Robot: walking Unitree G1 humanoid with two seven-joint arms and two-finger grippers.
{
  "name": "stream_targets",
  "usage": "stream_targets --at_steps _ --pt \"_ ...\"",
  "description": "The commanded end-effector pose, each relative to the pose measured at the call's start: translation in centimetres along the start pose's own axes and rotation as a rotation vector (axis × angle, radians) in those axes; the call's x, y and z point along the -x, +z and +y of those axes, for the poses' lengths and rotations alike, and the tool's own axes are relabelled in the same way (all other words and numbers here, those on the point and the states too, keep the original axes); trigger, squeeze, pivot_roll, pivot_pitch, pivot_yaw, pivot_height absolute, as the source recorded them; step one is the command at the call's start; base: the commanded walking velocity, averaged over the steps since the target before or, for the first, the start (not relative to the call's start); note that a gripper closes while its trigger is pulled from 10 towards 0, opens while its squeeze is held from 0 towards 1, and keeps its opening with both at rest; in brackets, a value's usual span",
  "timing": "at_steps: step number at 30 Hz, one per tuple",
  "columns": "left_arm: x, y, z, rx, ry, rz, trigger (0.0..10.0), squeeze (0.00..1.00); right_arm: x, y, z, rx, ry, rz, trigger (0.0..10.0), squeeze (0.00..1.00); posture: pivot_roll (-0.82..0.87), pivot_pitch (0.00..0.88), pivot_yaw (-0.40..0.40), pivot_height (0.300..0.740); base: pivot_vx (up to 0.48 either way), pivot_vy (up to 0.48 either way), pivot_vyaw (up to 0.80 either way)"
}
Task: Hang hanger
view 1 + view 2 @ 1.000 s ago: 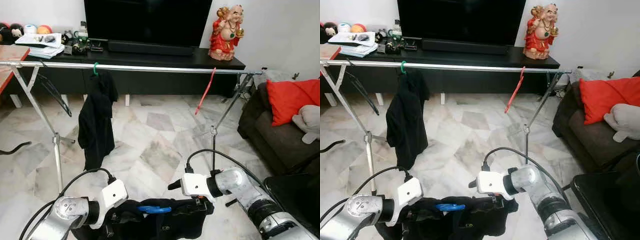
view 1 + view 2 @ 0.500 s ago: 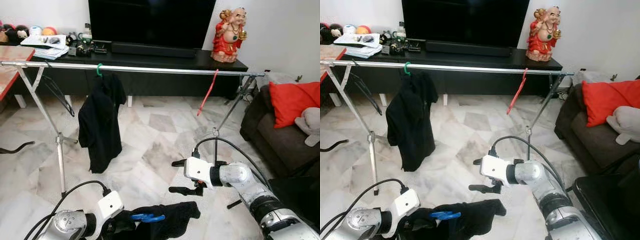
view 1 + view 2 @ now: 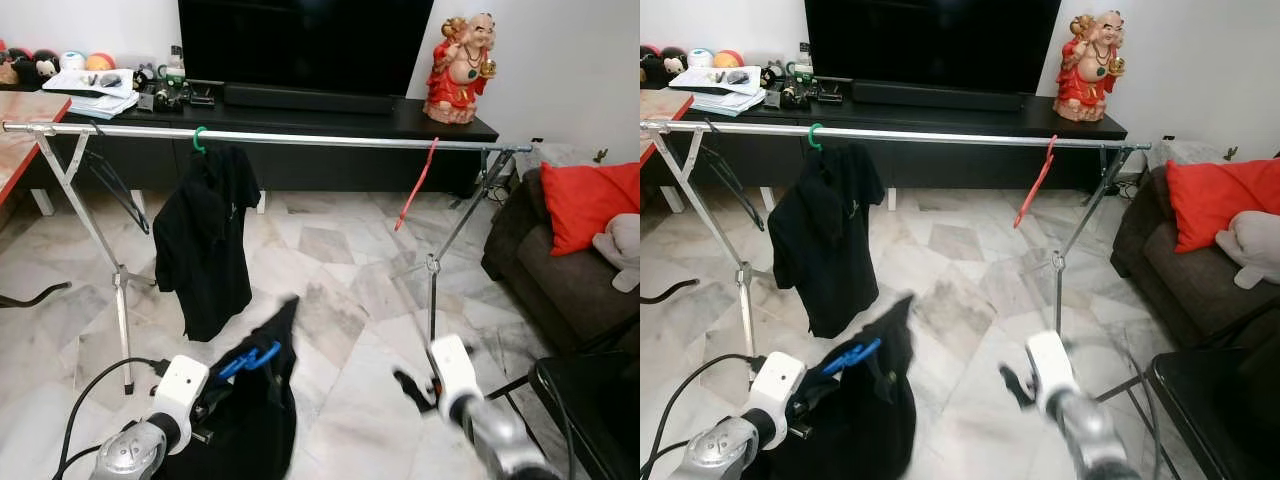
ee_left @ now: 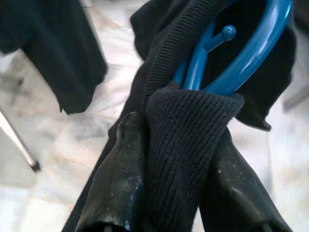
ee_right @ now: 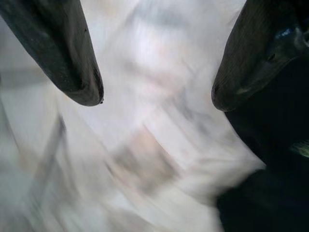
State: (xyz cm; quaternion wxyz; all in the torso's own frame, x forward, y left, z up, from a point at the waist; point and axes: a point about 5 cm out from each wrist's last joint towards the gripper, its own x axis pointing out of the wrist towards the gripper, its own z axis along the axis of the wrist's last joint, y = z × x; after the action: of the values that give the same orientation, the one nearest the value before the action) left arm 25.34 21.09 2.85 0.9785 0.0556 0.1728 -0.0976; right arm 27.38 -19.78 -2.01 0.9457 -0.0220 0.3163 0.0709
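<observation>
My left gripper point(image 4: 179, 129) is shut on the knit collar of a black garment point(image 3: 256, 420) and on the blue hanger point(image 3: 249, 359) inside it. The garment hangs down from the hanger, low at the front left, well below the silver rail point(image 3: 300, 138). A black shirt point(image 3: 207, 238) on a green hanger hangs from that rail, with a bare red hanger point(image 3: 414, 186) further right. Low at the front right, my right gripper point(image 5: 157, 96) is open, blurred and holding nothing, over the marble floor.
A black wire hanger point(image 3: 112, 182) hangs at the rail's left end. Behind the rack stand a black TV console point(image 3: 330, 110) and a red statue point(image 3: 458, 55). A dark sofa with a red cushion point(image 3: 585, 195) is at the right, and a red table edge point(image 3: 25, 120) at the left.
My left gripper has moved the hanger sideways and slightly down, and the garment now hangs straight down from it. The right gripper has let go of the garment and swung down and away to the right.
</observation>
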Motion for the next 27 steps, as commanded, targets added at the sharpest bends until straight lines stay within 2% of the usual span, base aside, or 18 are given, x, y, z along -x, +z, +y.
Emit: stream_targets --at_steps 1,2,5,8,10,11,15,20,21,23,24,27 --pt "0.2 0.1 0.3 0.061 0.041 -0.037 10.0 0.0 0.3 -1.4 -0.5 -0.073 -0.067 0.05 10.0 0.0 0.14 0.042 -0.127 0.74 0.0 0.0 0.0" --pt "0.4 -0.1 0.4 0.117 0.07 -0.043 10.0 0.0 0.7 -3.1 -0.3 -0.079 -0.099 0.104 10.0 0.0 0.14 0.043 -0.126 0.74 0.0 0.0 0.0" --pt "0.7 -0.4 0.5 0.184 0.106 -0.056 10.0 0.0 1.7 -6.5 0.3 -0.138 -0.139 0.208 10.0 0.0 0.14 0.048 -0.126 0.74 0.0 0.0 0.0" --pt "0.7 -0.6 0.4 0.206 0.107 -0.042 10.0 0.0 2.3 -7.9 0.8 -0.145 -0.15 0.25 10.0 0.0 0.15 0.05 -0.126 0.74 0.0 0.0 0.0" --pt "0.8 -0.7 0.0 0.23 0.099 -0.044 10.0 0.0 2.7 -8.8 1.0 -0.183 -0.178 0.266 10.0 0.0 0.14 0.05 -0.126 0.74 0.0 0.0 0.0" --pt "0.9 -0.6 -0.4 0.196 0.078 -0.043 10.0 0.0 3.0 -9.4 0.7 -0.223 -0.235 0.279 10.0 0.0 0.14 0.05 -0.125 0.74 0.0 0.0 0.0" --pt "0.8 -0.6 -1.2 0.136 0.03 -0.023 10.0 0.0 3.3 -9.8 0.3 -0.235 -0.282 0.291 10.0 0.0 0.14 0.052 -0.118 0.74 0.145 0.0 0.0" --pt "0.6 -0.5 -1.3 0.123 0.008 -0.017 10.0 0.0 3.3 -9.4 -0.3 -0.27 -0.311 0.275 10.0 0.0 0.14 0.055 -0.117 0.74 0.323 0.0 0.0" --pt "0.5 -0.3 -1.2 0.142 0.016 -0.025 10.0 0.0 3.3 -9.2 -0.7 -0.318 -0.338 0.264 10.0 0.0 0.14 0.055 -0.117 0.74 0.341 0.0 -0.77" --pt "0.5 -0.2 -1.2 0.141 0.017 -0.027 10.0 0.0 3.3 -9.1 -0.8 -0.336 -0.344 0.256 10.0 0.0 0.14 0.055 -0.117 0.74 0.358 0.0 -0.79" --pt "0.5 -0.2 -1.2 0.133 0.017 -0.027 10.0 0.0 3.2 -9.0 -0.8 -0.301 -0.332 0.254 10.0 0.0 0.14 0.055 -0.118 0.74 0.364 0.0 -0.8" --pt "0.4 -0.1 -1.2 0.122 0.02 -0.027 10.0 0.0 3.1 -9.0 -0.7 -0.281 -0.313 0.256 10.0 0.0 0.14 0.055 -0.119 0.74 0.371 0.0 -0.27"
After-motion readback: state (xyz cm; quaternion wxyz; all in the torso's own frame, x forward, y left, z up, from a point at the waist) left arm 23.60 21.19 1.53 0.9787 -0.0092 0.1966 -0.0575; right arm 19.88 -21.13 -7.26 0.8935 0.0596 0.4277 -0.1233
